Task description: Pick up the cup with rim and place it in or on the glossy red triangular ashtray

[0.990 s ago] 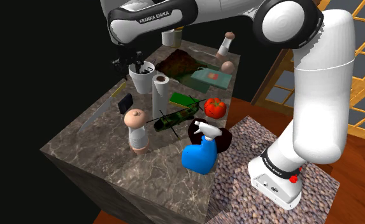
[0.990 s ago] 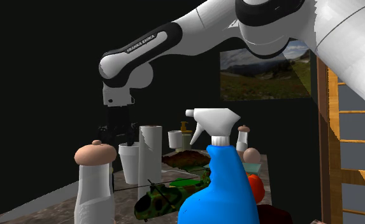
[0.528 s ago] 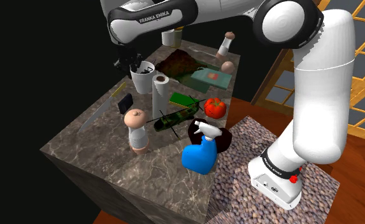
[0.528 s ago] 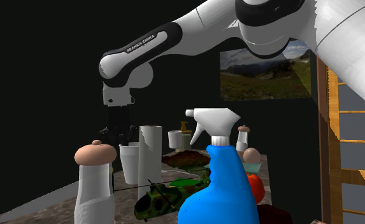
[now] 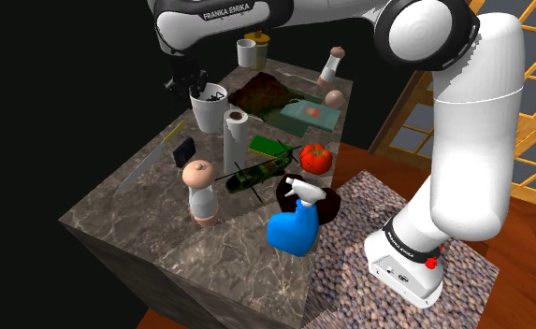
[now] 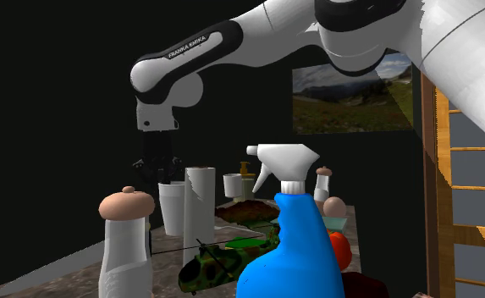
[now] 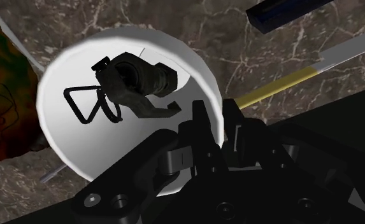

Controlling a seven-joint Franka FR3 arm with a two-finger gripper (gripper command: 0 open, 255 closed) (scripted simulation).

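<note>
The white cup with a rim (image 5: 209, 107) hangs a little above the marble counter (image 5: 163, 234) near its far left side in the shoulder view. My gripper (image 5: 196, 91) comes down from above and is shut on the cup's rim. In the wrist view the fingers (image 7: 200, 124) pinch the wall of the cup (image 7: 111, 146), one inside and one outside, and a dark shape lies inside the cup. The second exterior view has the gripper (image 6: 158, 179) over the cup (image 6: 171, 212). A dark red ashtray (image 5: 331, 204) sits at the counter's near right edge, partly behind a blue spray bottle (image 5: 296, 222).
Right beside the cup stands a white paper roll (image 5: 235, 135). A shaker with a round top (image 5: 199, 192), a toy helicopter (image 5: 256, 173), a tomato (image 5: 315, 156), a long knife (image 5: 149, 166) and a green box (image 5: 311, 114) crowd the counter. Another small cup (image 5: 249, 51) stands at the back.
The fingers closed on the cup's rim, then the hand rose a little and took the cup up with it. Nothing else on the counter moved.
</note>
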